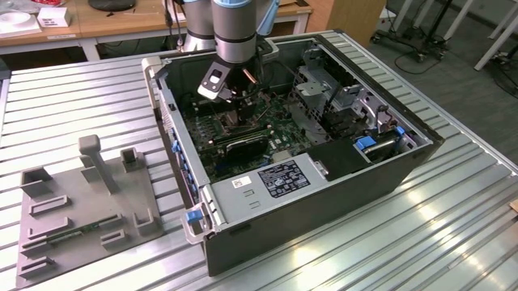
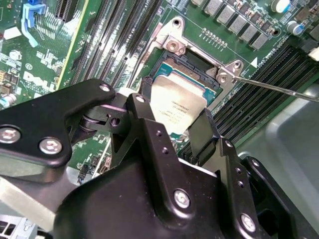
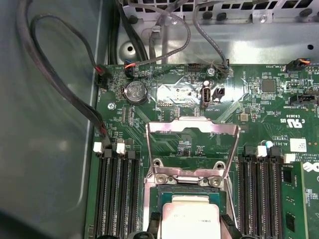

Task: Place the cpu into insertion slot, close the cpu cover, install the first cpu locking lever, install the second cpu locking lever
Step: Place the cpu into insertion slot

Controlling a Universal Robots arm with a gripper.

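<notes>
Here, working outward from the wrist:

1. In the second wrist view, the gripper (image 2: pixel 173 117) is closed on the cpu (image 2: pixel 178 99). One black finger presses on each of two opposite edges, and the grey face is bare between them.

2. The relation that matters most is the cpu to the insertion slot (image 2: pixel 192 63). The chip lies directly over the socket, with its edges roughly parallel to the silver rim. Only a dark strip of socket shows past its far edge. We cannot tell whether it is already seated or held a shade above, and it looks slightly tilted to us.

3. The memory slots (image 3: pixel 117 199) run along both sides of the socket, just beside it.

4. Beyond the socket, the cpu cover (image 3: pixel 157 127) is swung open on its hinge. It leans away from the gripper, and we see green board through its window. We judge the way down to be unobstructed.

5. In the second wrist view, a thin locking lever (image 2: pixel 271 88) juts out from a socket corner, unlatched.

6. In the exterior view, the arm reaches straight down into the open computer case (image 1: pixel 340 200).
</notes>
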